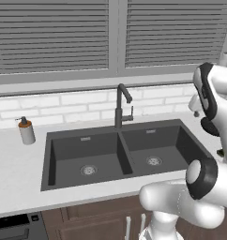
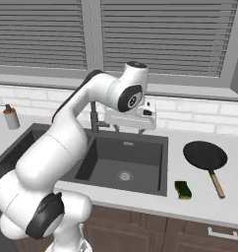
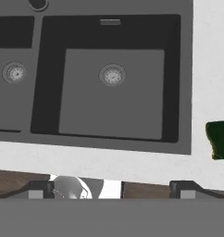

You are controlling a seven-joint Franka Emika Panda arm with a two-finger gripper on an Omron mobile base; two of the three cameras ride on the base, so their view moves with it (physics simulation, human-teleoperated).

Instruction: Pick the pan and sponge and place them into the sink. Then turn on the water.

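Above the right basin of the sink (image 2: 122,162), the gripper (image 3: 111,190) hangs with its two dark fingertips (image 3: 37,189) spread wide apart and nothing between them. From the right base view the arm rises from the lower left, bends up through a high elbow in front of the window blinds (image 2: 165,34), and carries the hand level just before the faucet (image 2: 94,118), over the front part of the sink. From the hand view the camera looks straight down on the double basin, each half with its round drain (image 3: 112,75), the white counter (image 3: 109,159) along the sink's front edge, and brown floor beyond that.

Both task items lie on the counter to the right of the sink. The pan (image 2: 205,156) sits flat well toward the right end, its wooden handle (image 2: 217,185) pointing to the counter's front edge. The sponge (image 2: 183,190) lies near the front edge, between the sink's right rim and the pan's handle, apart from both. A soap dispenser (image 1: 26,130) stands upright on the counter left of the sink, near the tiled back wall. No stream runs from the faucet spout.
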